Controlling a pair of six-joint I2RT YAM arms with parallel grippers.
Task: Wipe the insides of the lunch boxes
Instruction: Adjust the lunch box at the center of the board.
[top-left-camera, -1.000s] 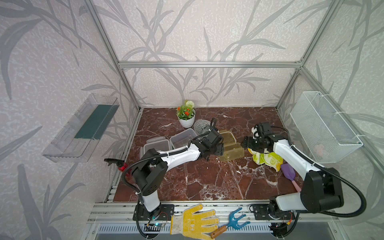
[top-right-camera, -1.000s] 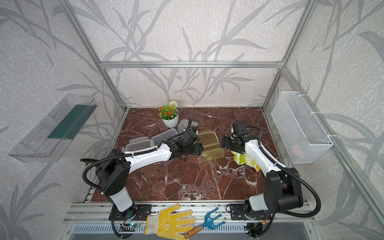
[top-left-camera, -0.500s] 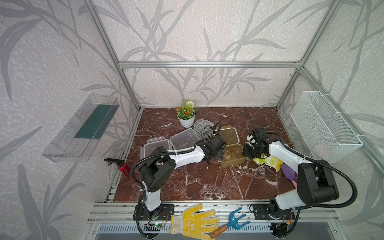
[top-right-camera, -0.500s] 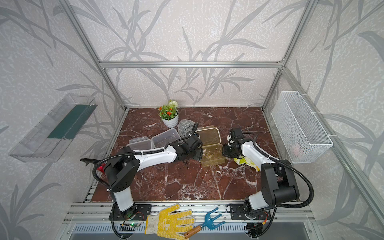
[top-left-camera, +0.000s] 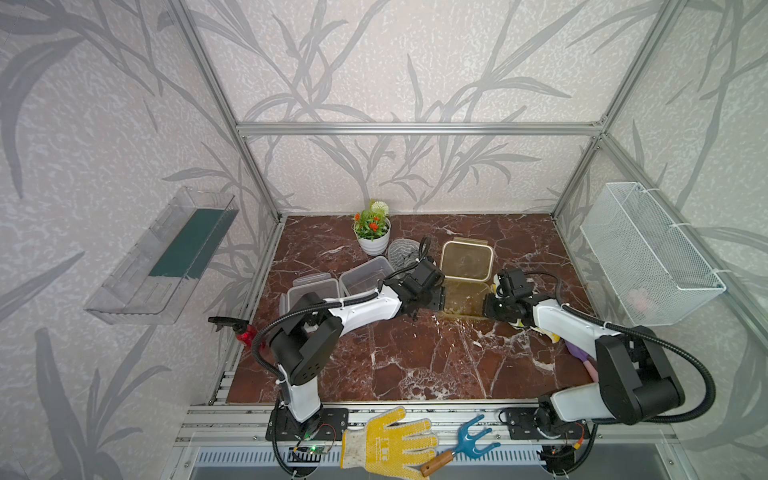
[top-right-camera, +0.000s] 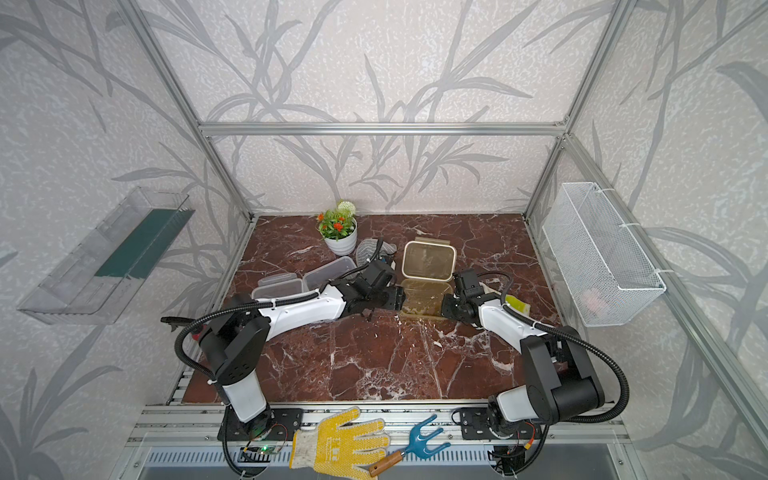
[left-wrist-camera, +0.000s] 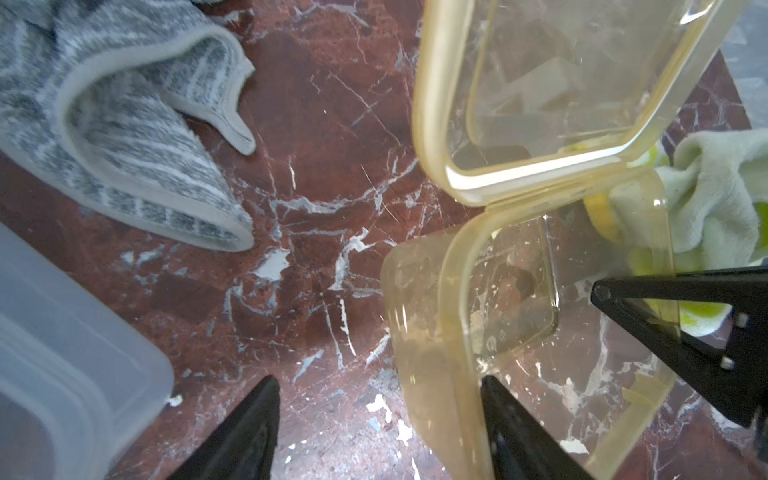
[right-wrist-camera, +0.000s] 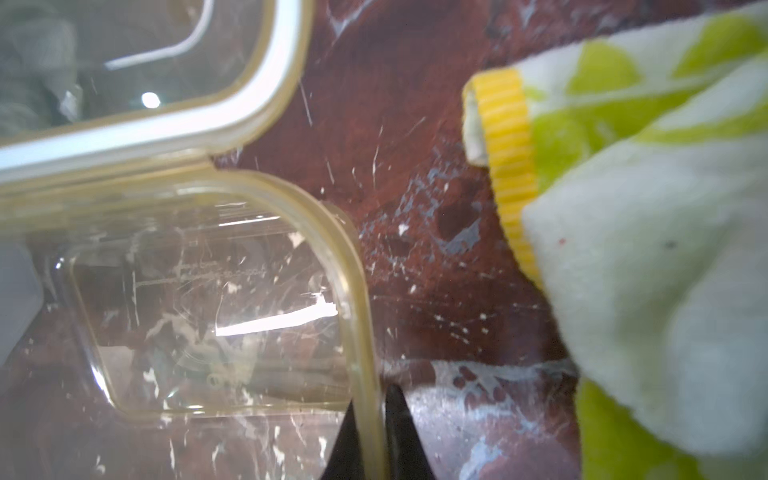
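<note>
The rim of the open amber lunch box is clenched by the right gripper, while the left gripper is held released, its jaws straddling the opposite wall.

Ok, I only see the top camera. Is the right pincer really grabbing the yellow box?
Observer: Yes. The right wrist view shows the right pincer shut on the amber lunch box rim, one finger inside, one outside.
Operator: And the left one?
Observer: The left wrist view shows the left pincer open, straddling the opposite wall.
Operator: What's the green thing?
Observer: A green-spotted cloth with yellow trim, lying beside the box, unheld.
</note>
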